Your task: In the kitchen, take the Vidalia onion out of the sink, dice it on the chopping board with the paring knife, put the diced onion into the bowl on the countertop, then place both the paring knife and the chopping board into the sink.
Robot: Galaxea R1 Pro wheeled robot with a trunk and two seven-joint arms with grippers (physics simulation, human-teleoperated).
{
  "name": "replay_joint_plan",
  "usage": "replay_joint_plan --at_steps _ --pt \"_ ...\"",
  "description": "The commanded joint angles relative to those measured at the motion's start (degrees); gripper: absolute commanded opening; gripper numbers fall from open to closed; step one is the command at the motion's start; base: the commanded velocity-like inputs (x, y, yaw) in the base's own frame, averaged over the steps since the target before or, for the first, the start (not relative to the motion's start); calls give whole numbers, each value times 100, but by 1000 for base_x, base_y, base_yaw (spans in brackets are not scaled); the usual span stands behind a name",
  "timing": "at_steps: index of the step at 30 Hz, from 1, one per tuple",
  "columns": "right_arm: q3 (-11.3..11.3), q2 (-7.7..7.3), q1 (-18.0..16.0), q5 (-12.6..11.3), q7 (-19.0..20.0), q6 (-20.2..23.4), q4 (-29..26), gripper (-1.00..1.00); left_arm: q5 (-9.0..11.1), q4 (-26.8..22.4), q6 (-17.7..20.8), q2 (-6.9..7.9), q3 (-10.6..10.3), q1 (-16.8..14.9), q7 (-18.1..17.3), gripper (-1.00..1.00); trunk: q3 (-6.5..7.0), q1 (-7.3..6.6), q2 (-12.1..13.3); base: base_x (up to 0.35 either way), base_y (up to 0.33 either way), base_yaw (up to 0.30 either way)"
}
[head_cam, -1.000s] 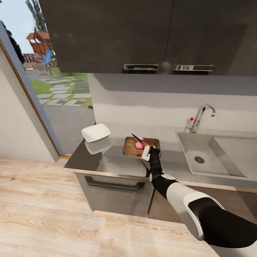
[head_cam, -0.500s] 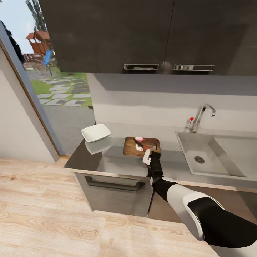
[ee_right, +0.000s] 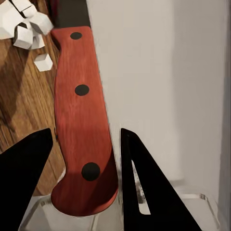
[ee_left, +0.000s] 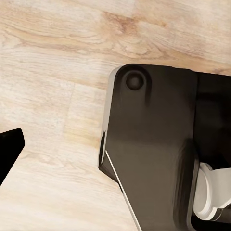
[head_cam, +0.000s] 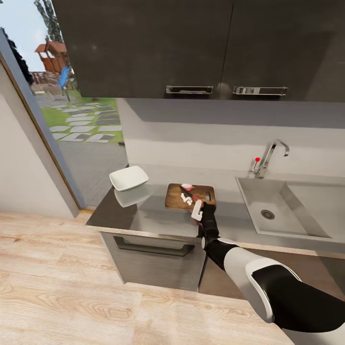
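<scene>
- right gripper (head_cam: 196,210) is out over the near edge of the chopping board (head_cam: 174,197); in the right wrist view its two dark fingers (ee_right: 144,183) are pinching the reddish, three-riveted handle of the paring knife (ee_right: 82,120), one on each side
- from the head view the knife's dark blade (head_cam: 185,192) runs from the gripper toward about 11 o'clock across the board
- the Vidalia onion is already in bits; little white cubes (head_cam: 188,199) sit mid-board right by the blade, and a pinkish chunk (head_cam: 186,187) is at the board's far edge, around 12 o'clock from the cubes; up close the white dice (ee_right: 26,26) lie on the wood grain just beside the top of the handle
- the bowl (head_cam: 129,178) is at roughly 10 o'clock from the board, well apart from it, on the countertop (head_cam: 143,218) near its left end; it's white and squarish, and I can't see anything in it
- the sink (head_cam: 268,206) is off at 3 o'clock from the board; chrome tap with the red knob (head_cam: 257,159) behind it; drain (head_cam: 267,214) in the basin
- left wrist view has a dark robot body panel (ee_left: 154,144) over pale wood floor (ee_left: 53,96); one black finger tip (ee_left: 9,147) pokes in at the edge, so I can't tell whether the left gripper is spread or closed
</scene>
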Motion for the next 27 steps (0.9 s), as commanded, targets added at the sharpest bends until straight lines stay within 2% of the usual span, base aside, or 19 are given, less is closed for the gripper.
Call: replay_joint_plan --at_steps 1,6,10,14,27 --pt "45 2 -6 6 -43 54 1 -100 60 -8 4 0 8 2 -58 100 -10 4 -11 0 0 0" --pt "38 2 -6 -17 -468 -6 -121 -100 60 -5 4 0 5 2 -58 100 -10 4 -11 0 0 0" --pt "29 2 -6 -22 -608 -42 -182 -100 60 -7 1 0 5 2 -58 100 -10 4 -11 0 0 0" --pt "28 2 -6 -31 -624 -39 -204 -100 60 -8 1 0 7 2 -58 100 -10 4 -11 34 0 0" --pt "28 2 -6 -24 -546 11 -116 -100 60 -13 1 0 5 2 -58 100 -10 4 -11 256 0 0"
